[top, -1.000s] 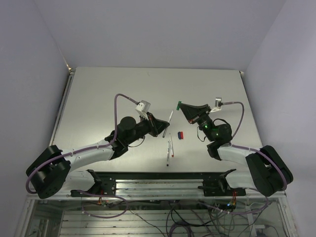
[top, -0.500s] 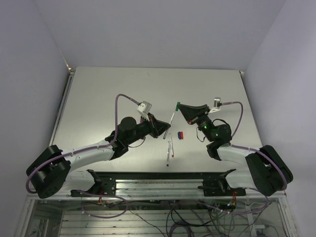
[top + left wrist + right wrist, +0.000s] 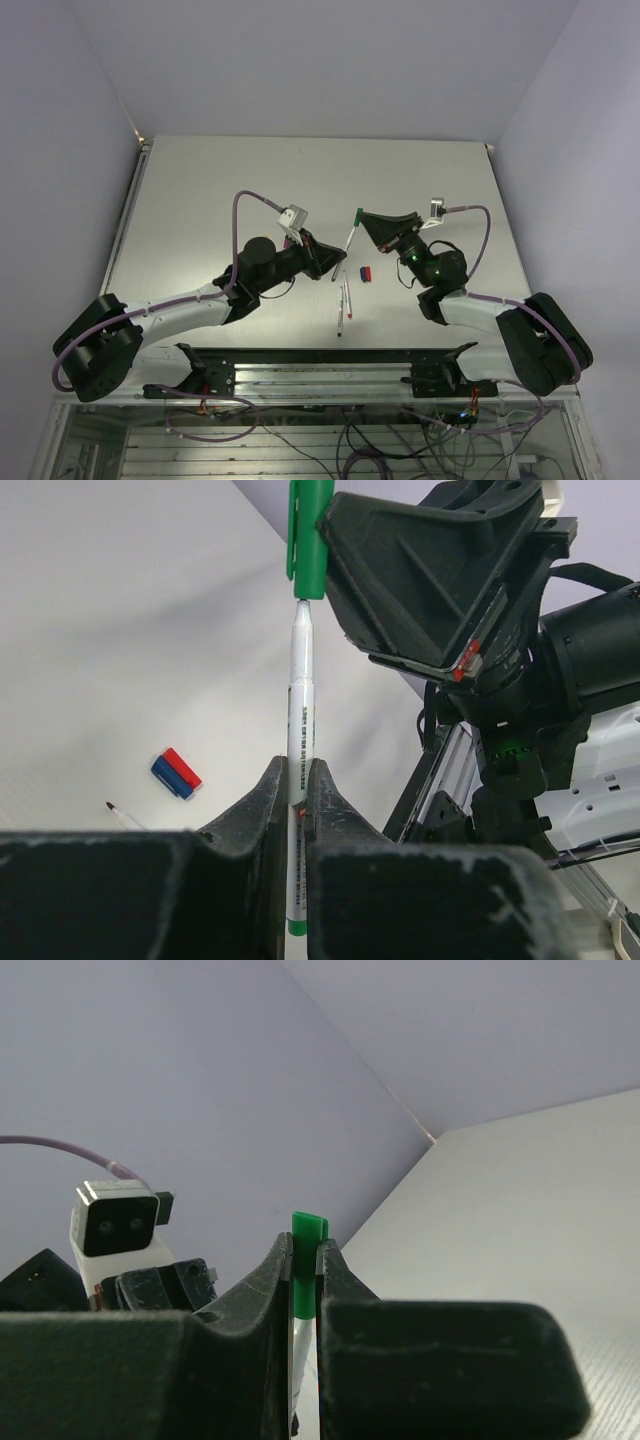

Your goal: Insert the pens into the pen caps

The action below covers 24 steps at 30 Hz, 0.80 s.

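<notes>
My left end effector (image 3: 297,772) clamps the pen (image 3: 300,680), my right end effector (image 3: 305,1252) the green cap (image 3: 308,530); I should push coaxially.

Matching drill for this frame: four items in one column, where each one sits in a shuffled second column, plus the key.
Column 1
1. green cap
2. white pen
3. red cap
4. loose pens

Column 2
A. lying on the table, against the blue cap
B. pinched in the right gripper
C. lying on the table, lower in the top view than the blue cap
D. pinched in the left gripper

Pairs: 1-B, 2-D, 3-A, 4-C
</notes>
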Each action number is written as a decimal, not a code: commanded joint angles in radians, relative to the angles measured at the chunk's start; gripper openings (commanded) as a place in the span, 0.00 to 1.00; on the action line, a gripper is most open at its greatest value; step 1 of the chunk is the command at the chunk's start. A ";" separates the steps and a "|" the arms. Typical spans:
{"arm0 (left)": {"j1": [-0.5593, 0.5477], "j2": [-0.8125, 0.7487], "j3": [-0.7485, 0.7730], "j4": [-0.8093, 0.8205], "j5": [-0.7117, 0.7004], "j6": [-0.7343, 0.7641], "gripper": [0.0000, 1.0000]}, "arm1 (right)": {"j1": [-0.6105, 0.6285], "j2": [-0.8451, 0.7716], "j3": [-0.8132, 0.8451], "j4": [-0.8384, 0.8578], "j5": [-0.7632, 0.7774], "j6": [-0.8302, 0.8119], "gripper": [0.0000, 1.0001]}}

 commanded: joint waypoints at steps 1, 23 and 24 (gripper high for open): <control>-0.005 -0.019 0.012 0.070 0.017 0.012 0.07 | 0.005 0.013 0.022 -0.005 -0.003 -0.025 0.00; -0.005 0.014 0.000 0.143 -0.049 0.004 0.07 | 0.060 0.099 0.009 0.139 -0.049 0.089 0.00; -0.006 0.018 -0.002 0.148 -0.052 0.003 0.07 | 0.067 0.104 0.011 0.143 -0.055 0.094 0.00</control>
